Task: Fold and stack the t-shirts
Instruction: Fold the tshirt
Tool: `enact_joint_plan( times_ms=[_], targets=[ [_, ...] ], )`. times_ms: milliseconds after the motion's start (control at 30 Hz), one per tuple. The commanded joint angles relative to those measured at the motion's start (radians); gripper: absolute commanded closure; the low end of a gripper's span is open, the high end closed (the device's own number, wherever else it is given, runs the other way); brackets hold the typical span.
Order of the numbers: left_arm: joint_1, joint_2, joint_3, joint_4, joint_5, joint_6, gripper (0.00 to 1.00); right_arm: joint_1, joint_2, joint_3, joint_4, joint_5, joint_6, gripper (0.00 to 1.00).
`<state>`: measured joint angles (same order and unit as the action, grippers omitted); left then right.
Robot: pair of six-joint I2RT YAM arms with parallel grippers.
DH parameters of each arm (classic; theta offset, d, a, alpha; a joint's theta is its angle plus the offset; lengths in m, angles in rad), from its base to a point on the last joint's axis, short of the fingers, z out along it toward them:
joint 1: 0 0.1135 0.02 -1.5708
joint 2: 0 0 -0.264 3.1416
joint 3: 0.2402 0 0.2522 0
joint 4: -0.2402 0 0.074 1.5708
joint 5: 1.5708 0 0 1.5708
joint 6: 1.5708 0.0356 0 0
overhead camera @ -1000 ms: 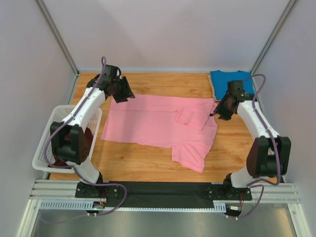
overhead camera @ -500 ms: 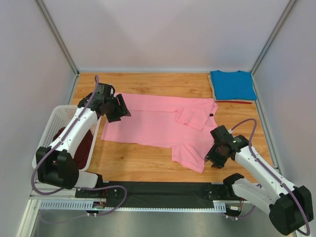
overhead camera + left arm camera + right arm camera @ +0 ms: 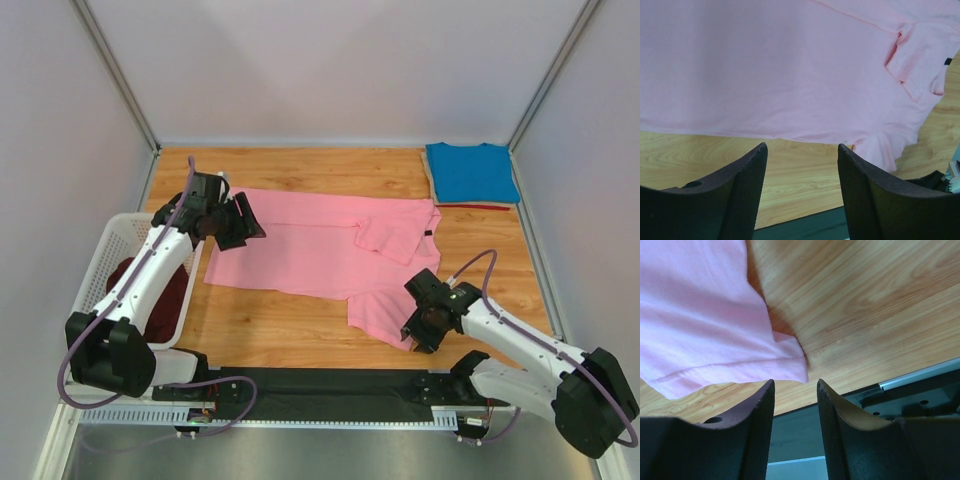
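Top external: pink shirt (image 3: pixel 310 245), blue shirt (image 3: pixel 470 172), maroon shirt (image 3: pixel 172 295) (more folded under the blue one), one basket (image 3: pixel 112 238).

Pale grey walls (image 3: pixel 340 70) and metal corner posts (image 3: pixel 115 75) enclose a wooden table (image 3: pixel 280 325).

SURFACE: wooden table (image 3: pixel 300 325), light plank grain | CENTRE: pink t-shirt (image 3: pixel 310 250) spread flat, one sleeve folded inward, lower corner near front edge | FAR RIGHT CORNER: blue t-shirt (image 3: pixel 470 172) folded, red strip (image 3: pixel 470 207) along its near side | LEFT EDGE: white basket (image 3: pixel 112 245)
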<state>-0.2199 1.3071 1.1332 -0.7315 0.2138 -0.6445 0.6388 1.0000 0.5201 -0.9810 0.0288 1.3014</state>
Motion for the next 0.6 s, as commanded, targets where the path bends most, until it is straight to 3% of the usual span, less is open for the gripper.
enact_joint_plan(
  times_ms=[0,400,500,567],
  targets=[
    [0.005,-0.014,-0.003,0.015,0.007,-0.013,0.35,0.010,0.023,-0.012,0.053,0.065,0.070,0.59],
    [0.005,-0.054,0.048,-0.080,-0.179,-0.020,0.38,0.015,0.002,-0.066,0.093,0.062,0.114,0.65],
    [0.005,-0.055,0.048,-0.089,-0.127,0.008,0.39,0.015,-0.026,-0.084,0.105,0.068,0.125,0.78],
    [0.005,-0.141,-0.010,-0.024,-0.062,-0.026,0.39,0.015,-0.063,-0.086,0.104,0.083,0.136,0.93]
  ],
)
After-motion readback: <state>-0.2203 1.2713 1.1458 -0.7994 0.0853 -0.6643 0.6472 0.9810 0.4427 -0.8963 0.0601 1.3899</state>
